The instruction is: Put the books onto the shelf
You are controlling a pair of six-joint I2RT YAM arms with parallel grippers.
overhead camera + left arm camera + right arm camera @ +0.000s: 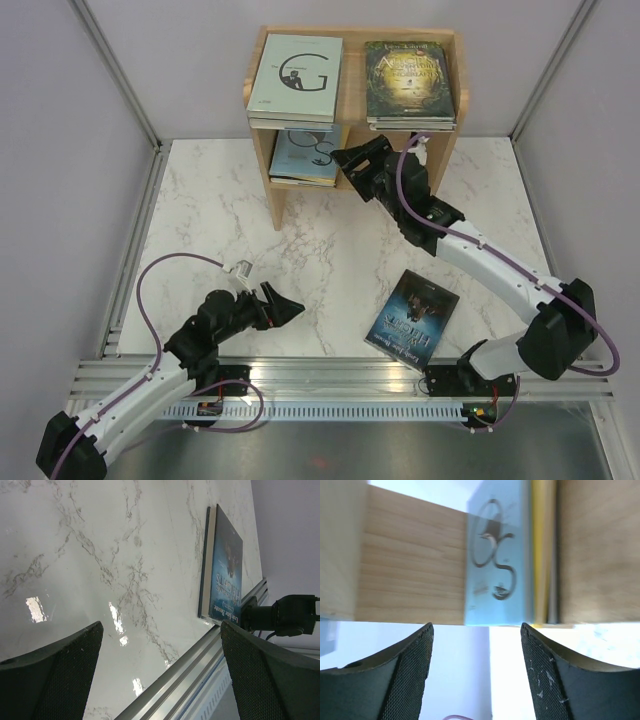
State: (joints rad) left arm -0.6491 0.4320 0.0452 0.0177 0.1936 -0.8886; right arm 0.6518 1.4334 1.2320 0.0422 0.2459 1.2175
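At seven o'clock the left claw [288,307] hovers spread wide and empty over the white marble counter [200,220]. At twelve o'clock a light wooden two-tier shelf [262,160] carries a pale green "G" book [296,78] and a dark green-gold book [407,80] on top, and a light blue book [305,155] below. The right claw [345,165] faces that lower tier, released and empty. A dark blue paperback [412,318] lies flat at five o'clock.
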